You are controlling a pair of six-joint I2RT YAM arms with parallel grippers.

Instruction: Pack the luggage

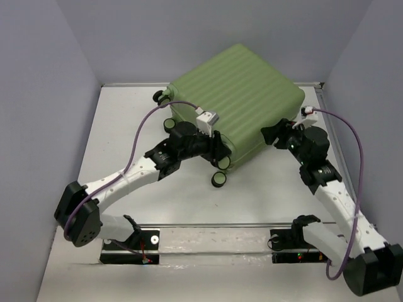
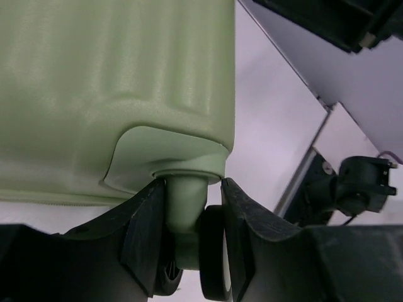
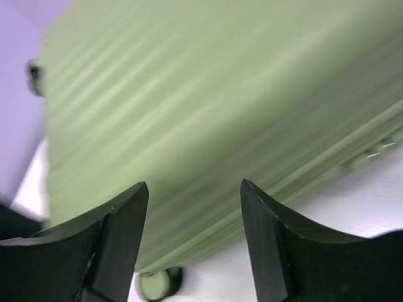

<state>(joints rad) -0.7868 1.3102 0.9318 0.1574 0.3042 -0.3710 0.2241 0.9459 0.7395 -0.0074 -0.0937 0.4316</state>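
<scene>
The luggage lies flat and closed on the tabletop, towards the far side and a little right of centre. It is turned at an angle, so one corner points at the near edge, and its ribbed green shell faces up. Its small black wheels sit along the left-facing end: one at the far-left corner, one just nearer, and a pair at the near corner, the lower of which rests on the tabletop. The left pincer is at that near corner. From the left wrist, its two dark fingers close around a wheel mount of the luggage: one finger presses against the green stem, the other sits against the black wheel beside it. So the left pincer is grasping the luggage by this wheel mount. The right pincer hovers just beside the near-right edge of the shell. From the right wrist it is released, its fingers spread apart with nothing between them. The ribbed side of the luggage is beyond them, somewhat blurred, with a wheel low in that view. The left arm reaches in from the near left and the right arm from the near right. A purple cable loops above the left arm. Grey walls enclose the tabletop.
</scene>
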